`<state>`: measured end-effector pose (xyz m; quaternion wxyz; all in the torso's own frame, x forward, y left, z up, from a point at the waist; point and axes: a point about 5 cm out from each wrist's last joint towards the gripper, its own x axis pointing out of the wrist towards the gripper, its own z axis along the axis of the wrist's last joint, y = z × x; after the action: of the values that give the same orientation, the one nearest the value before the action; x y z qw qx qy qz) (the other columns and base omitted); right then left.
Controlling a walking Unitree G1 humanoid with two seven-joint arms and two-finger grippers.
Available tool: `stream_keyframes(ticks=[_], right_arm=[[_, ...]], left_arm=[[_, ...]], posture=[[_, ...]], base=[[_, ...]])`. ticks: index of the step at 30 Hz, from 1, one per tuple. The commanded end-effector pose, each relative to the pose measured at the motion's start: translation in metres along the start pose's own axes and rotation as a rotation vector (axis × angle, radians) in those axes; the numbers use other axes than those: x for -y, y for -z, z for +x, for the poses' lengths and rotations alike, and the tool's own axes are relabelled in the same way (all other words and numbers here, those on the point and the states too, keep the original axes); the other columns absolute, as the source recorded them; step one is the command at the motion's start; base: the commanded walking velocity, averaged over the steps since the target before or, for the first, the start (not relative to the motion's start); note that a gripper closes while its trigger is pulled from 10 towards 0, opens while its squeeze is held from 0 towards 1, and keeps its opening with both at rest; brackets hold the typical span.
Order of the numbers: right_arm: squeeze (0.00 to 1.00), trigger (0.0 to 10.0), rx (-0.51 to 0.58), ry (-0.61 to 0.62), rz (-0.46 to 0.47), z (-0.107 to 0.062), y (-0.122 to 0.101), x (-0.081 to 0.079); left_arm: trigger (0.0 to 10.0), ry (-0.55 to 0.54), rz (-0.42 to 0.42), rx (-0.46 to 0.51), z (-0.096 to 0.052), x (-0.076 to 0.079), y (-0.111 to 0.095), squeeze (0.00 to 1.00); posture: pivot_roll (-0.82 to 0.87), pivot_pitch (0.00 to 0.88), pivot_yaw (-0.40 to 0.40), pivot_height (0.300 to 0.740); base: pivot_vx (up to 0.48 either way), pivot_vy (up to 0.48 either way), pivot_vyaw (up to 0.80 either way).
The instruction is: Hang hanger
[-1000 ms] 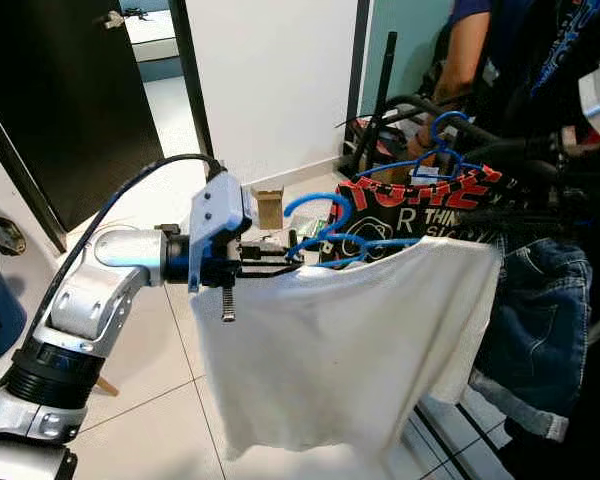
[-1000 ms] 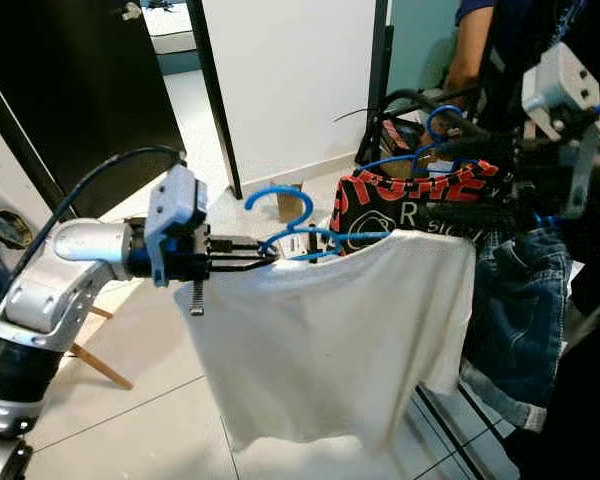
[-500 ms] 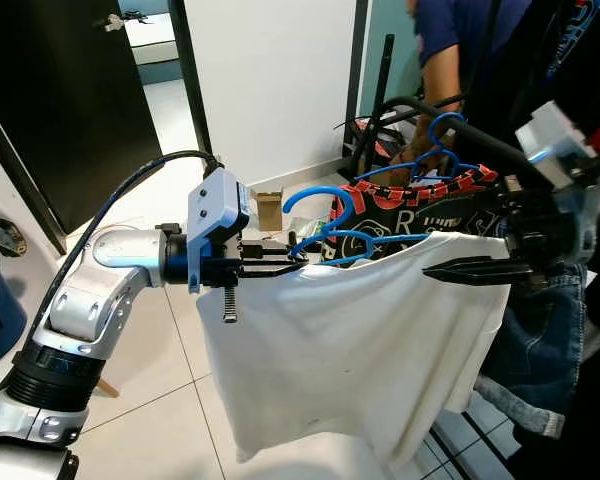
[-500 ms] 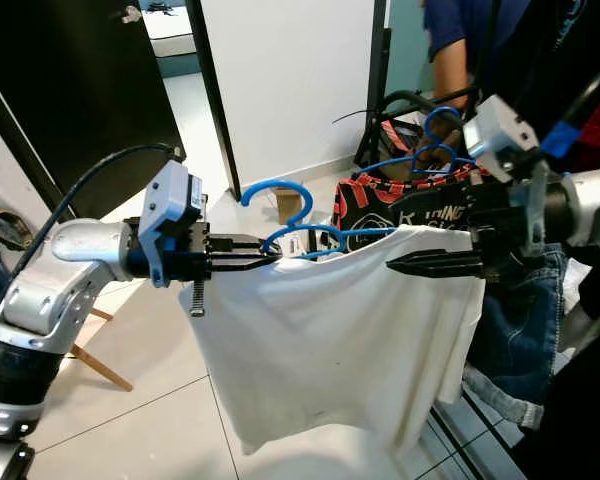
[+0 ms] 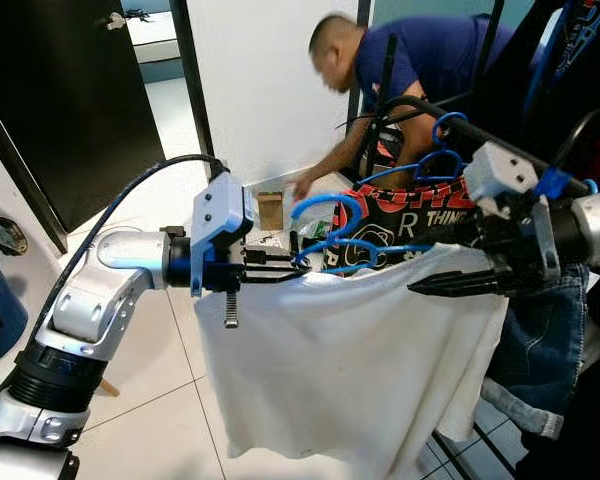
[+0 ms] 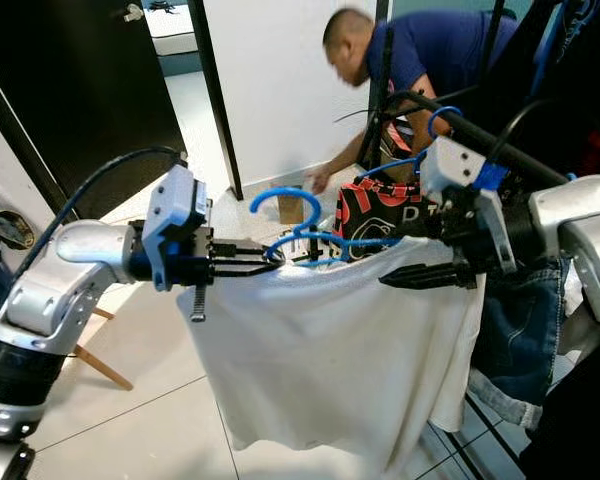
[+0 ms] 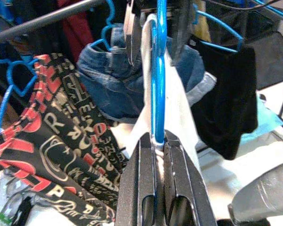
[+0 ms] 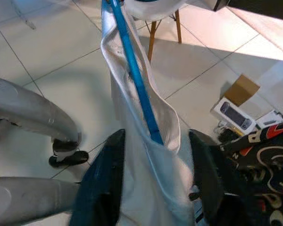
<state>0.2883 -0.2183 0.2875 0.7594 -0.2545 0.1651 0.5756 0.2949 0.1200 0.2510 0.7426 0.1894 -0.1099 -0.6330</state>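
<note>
Holding the blue hanger near the base of its hook, the left gripper has its fingers closed flat on the wire, which the left wrist view confirms: the blue wire runs straight out from between the two black pads. A white T-shirt drapes from the hanger and hangs free above the tiled floor. The right gripper sits at one shoulder with its fingers spread, the cloth and wire lying between them but not pinched. The hook stands up near the left gripper, short of the dark rail, where other blue hangers, a red-and-black printed shirt and denim already hang. A person bends down behind the rack.

Judgement: the load is light, but the cloth is limp and will swing; the thin wire is probably springy and smooth, so it may twist in a single grip near the hook. Taking hold on bare wire at both shoulders, clear of the fabric, looks soundest.
</note>
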Motion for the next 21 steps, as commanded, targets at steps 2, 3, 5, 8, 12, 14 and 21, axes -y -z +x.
stream_keyframes(ticks=[2, 3, 5, 8, 12, 14, 21], right_arm=[[0.00, 0.0, -0.022, -0.011, -0.012, 0.0033, -0.0018, -0.0031], [0.00, 0.0, -0.022, -0.011, -0.012, 0.0033, -0.0018, -0.0031], [0.00, 0.0, -0.023, -0.012, -0.008, 0.0044, -0.0011, -0.0039], [0.00, 0.0, -0.023, -0.013, -0.004, 0.0056, -0.0006, -0.0050], [0.00, 0.0, -0.015, -0.017, 0.008, 0.0091, 0.0013, -0.0087], [0.00, 0.0, -0.015, -0.017, 0.008, 0.0091, 0.0013, -0.0087], [0.00, 0.0, 0.009, -0.006, 0.012, 0.0127, 0.0016, -0.0100]], left_arm=[[10.0, 0.040, 0.031, 0.011, 0.0021, 0.0038, -0.0068, 0.00], [10.0, 0.040, 0.031, 0.011, 0.0021, 0.0038, -0.0068, 0.00], [10.0, 0.064, 0.035, -0.010, 0.0030, 0.0065, -0.0039, 0.00], [10.0, 0.082, 0.037, -0.028, 0.0031, 0.0083, -0.0010, 0.00], [10.0, 0.101, 0.034, -0.044, 0.0018, 0.0091, 0.0017, 0.00], [10.0, 0.101, 0.034, -0.044, 0.0018, 0.0091, 0.0017, 0.00], [10.0, 0.105, 0.002, -0.039, -0.0016, 0.0098, 0.0024, 0.00]], posture=[[-0.07, 0.000, 0.004, 0.740], [-0.07, 0.000, 0.004, 0.740], [-0.07, 0.000, 0.007, 0.740], [-0.08, 0.000, 0.012, 0.740], [-0.07, 0.000, 0.018, 0.740], [-0.07, 0.000, 0.018, 0.740], [-0.06, 0.000, 0.018, 0.740]], base=[[0.000, 0.000, 0.00], [0.000, 0.000, 0.00], [0.000, 0.000, 0.00], [0.000, 0.000, 0.00], [0.000, 0.000, 0.00], [0.000, 0.000, 0.00], [0.000, 0.000, 0.00]])
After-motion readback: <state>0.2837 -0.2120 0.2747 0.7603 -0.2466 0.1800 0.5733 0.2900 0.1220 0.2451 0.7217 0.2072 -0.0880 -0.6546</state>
